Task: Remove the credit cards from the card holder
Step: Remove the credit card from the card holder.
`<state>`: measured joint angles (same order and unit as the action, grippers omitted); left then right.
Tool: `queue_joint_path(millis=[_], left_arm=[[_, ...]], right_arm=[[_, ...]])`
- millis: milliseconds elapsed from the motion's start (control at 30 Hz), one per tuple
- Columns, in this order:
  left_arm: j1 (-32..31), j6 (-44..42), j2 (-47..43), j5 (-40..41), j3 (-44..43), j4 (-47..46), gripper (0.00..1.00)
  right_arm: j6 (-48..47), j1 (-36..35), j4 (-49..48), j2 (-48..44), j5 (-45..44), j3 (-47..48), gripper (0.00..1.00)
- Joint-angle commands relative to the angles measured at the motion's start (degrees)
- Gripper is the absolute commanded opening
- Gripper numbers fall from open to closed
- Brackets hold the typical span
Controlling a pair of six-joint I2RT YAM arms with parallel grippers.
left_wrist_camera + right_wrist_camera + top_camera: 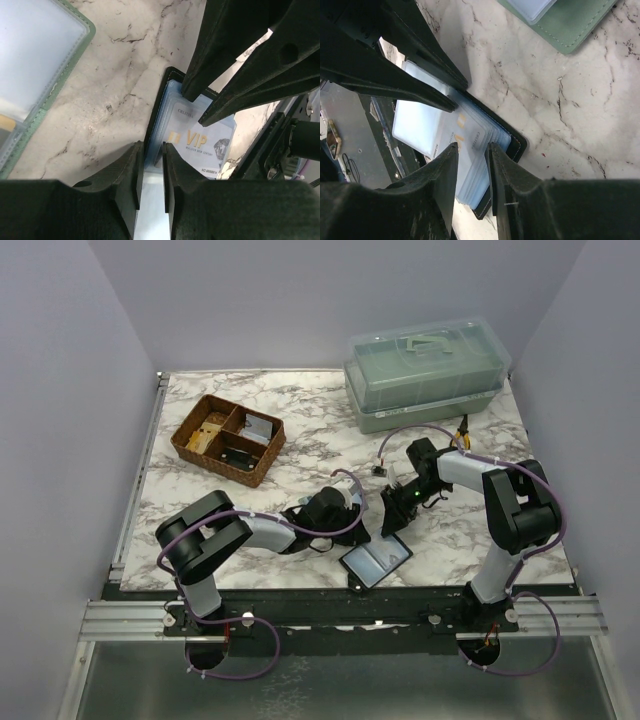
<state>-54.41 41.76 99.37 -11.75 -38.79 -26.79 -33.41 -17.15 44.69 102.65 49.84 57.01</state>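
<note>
Mounting rail (340, 605): runs along the near edge of the surface (300, 410). It carries both arm bases, left and right.
Second wallet (375, 560): lies open and flat beyond the card holder, pale inside facing up. The wrist views show a green stitched rim and clear pockets.
Card holder (519, 144): black, open, just beyond the rail and at the near edge of the marble surface, between the two grippers. Whether it rests on the surface or is lifted cannot be told.
Credit cards (197, 142): pale blue stack fanned inside the card holder. The front card reads "VIP".
Left gripper (151, 150): jaws almost together, at one edge of the card holder.
Right gripper (472, 150): jaws narrowly apart, astride the fanned edge of the credit cards. Whether they press on the cards cannot be told.
Wicker tray (215, 468): brown, divided, on the far left, well apart from the grippers. Small items sit in its compartments.
Plastic box (425, 375): translucent grey-green, lidded, with a handle, at the far right corner.
</note>
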Motion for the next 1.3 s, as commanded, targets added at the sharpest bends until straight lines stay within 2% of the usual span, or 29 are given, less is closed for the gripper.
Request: queue_joint_path(millis=[0,133,500,833,967,1100,1167,1267], left_arm=[[-0.9,-0.5,1.2,4.4,0.0,8.3,0.26],[-0.9,0.5,1.7,5.6,-0.2,8.8,0.23],[-1.0,3.7,2.2,8.1,-0.1,8.7,0.22],[-1.1,3.8,-0.4,7.4,1.3,5.7,0.25],[-1.1,2.5,-3.1,6.0,2.8,4.1,0.34],[-0.8,2.2,-6.8,3.8,3.8,3.4,0.56],[0.0,3.6,-8.1,1.5,4.0,2.5,0.65],[2.5,7.8,-9.2,-2.3,5.1,0.2,0.70]], right_arm=[[-1.5,0.2,1.3,1.1,-0.4,0.3,0.36],[-2.5,0.2,2.3,1.3,0.5,0.7,0.36],[-6.6,0.2,6.7,-0.1,7.0,2.7,0.33],[-2.1,0.2,3.5,0.2,2.6,2.1,0.36],[-1.8,0.3,3.2,-0.8,1.2,1.5,0.39],[-2.6,1.2,4.0,-2.2,1.8,1.4,0.40],[-4.3,1.5,5.2,-3.0,3.2,1.6,0.40],[-6.3,1.6,6.4,-4.2,4.8,1.5,0.40]])
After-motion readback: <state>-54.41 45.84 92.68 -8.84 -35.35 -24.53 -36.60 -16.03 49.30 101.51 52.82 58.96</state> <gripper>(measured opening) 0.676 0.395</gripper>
